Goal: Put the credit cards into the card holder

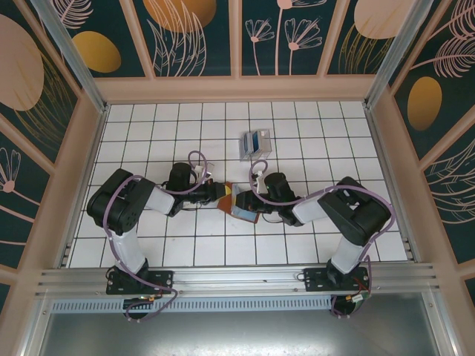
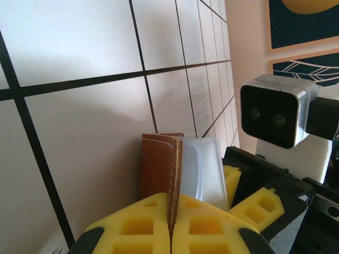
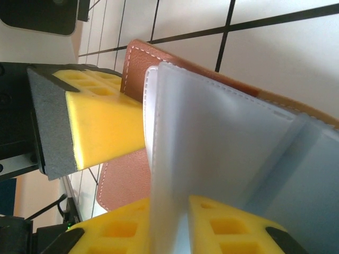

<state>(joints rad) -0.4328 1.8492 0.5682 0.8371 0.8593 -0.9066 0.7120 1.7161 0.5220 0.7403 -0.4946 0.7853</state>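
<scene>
Your two arms meet at mid-table, and the card holder (image 2: 158,166) sits lifted between them. That looks like a deliberate split of the work: one arm anchors it while the other spreads it.

Your left gripper (image 2: 170,225) is clamped fully closed on the brown cover, pads pressed flat together with the leather edge between them. This keeps the holder steady and on edge.

Your right gripper (image 3: 169,211) has its fingers drawn in around one clear plastic sleeve leaf, which fills the slim gap between them. I'd judge it is peeling that leaf away from the cover to open a pocket.

The credit cards (image 1: 257,139) are not in play yet. They stand in a clear box (image 1: 246,151) farther back on the table, well apart from both grippers, so you have no card in hand. With both grippers busy on the holder, one of them will have to let go before it can fetch a card.

Around all this stand dark teal walls (image 1: 193,30) painted with gold discs and pale flower outlines, framed in light wood. The white tiled table (image 1: 185,245) with dark grout lines is flat and hard, so a dropped card would lie flush and be awkward to pick up.
</scene>
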